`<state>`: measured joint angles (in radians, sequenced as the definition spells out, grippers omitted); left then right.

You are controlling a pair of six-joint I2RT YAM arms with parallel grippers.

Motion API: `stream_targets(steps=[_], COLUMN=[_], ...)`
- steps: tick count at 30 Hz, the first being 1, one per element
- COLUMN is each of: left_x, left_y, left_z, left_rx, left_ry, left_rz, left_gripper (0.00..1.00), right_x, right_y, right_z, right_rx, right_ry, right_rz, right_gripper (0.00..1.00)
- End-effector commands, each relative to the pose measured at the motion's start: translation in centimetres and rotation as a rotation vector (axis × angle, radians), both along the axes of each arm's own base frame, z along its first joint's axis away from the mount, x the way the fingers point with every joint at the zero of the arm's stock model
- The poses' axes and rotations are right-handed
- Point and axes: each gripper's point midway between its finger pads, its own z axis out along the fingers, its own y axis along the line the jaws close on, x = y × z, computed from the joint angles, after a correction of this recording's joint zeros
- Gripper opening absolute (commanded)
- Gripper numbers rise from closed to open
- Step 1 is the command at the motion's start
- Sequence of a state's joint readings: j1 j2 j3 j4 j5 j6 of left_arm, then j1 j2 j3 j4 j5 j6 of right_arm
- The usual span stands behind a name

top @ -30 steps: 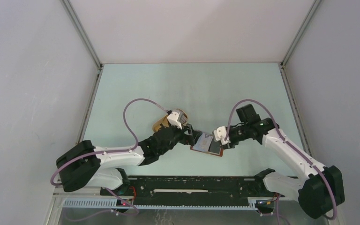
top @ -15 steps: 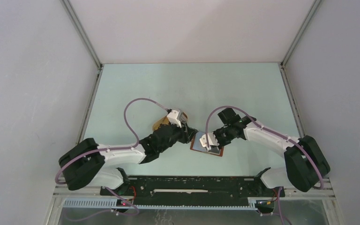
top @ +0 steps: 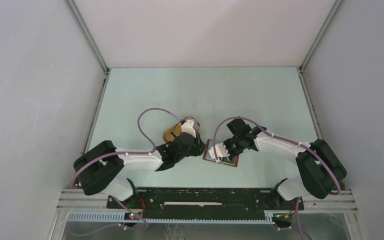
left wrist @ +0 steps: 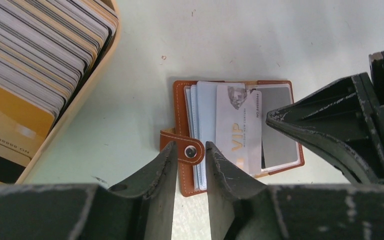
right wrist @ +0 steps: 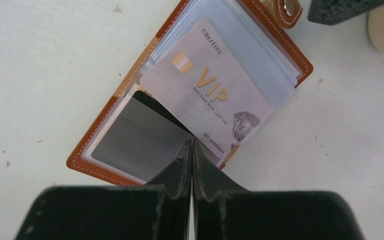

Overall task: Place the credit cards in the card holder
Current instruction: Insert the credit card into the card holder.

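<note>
Two black fingers of the right gripper [right wrist: 191, 146] are pressed together with no gap. Their tips touch the lower edge of a silver VIP card [right wrist: 207, 87], which lies slantwise across the open card holder [right wrist: 87, 166] at the centre of the right wrist view. The left gripper [left wrist: 190, 146] has its fingers narrowly parted on either side of the holder's strap tab [left wrist: 182, 139]; whether they pinch it I cannot tell. More credit cards [left wrist: 30, 55] stand packed in a tan tray [left wrist: 77, 95] at the upper left of the left wrist view, on the pale table [left wrist: 280, 40].
</note>
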<state>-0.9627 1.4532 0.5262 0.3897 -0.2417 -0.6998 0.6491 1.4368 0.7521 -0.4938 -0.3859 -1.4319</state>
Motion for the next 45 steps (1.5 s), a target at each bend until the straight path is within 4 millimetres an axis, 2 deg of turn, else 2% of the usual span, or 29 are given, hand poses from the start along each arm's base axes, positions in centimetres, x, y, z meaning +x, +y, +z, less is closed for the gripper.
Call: stream_targets(steps=[1,6,24,31,35,40,45], left_x=[1.1,1.1,0.7,0.7,0.7,0.6,0.4], left_y=[-1.0,-1.2,-1.9,-2.1,-2.1,-2.1,-2.1], left_z=[1.0,0.5,-1.1,-1.2,-1.2,-0.6,0.2], left_rx=[0.011,0.045,0.121,0.127,0.132,0.101,0.052], left_ry=[0.005,0.018,0.066,0.069,0.07,0.049,0.021], left_rz=[0.039,0.037,0.008,0.0,0.0,-0.002,-0.016], left_gripper=[0.32,0.32,0.32,0.32,0.32,0.32,0.32], right_x=[0.1,-0.8,0.7,0.7,0.7,0.0,-0.9], right_y=[0.2,-0.2,1.0,1.5,1.5,1.2,0.8], right_z=[-0.1,-0.1,-0.5,-0.4,-0.1,1.4,0.9], right_rx=[-0.003,-0.004,-0.019,0.008,0.016,0.085,0.103], right_ry=[-0.031,-0.041,-0.111,-0.098,-0.101,-0.067,-0.061], right_rz=[0.016,0.065,0.021,0.007,0.003,0.005,0.042], right_gripper=[0.04,0.05,0.06,0.06,0.1,0.18,0.26])
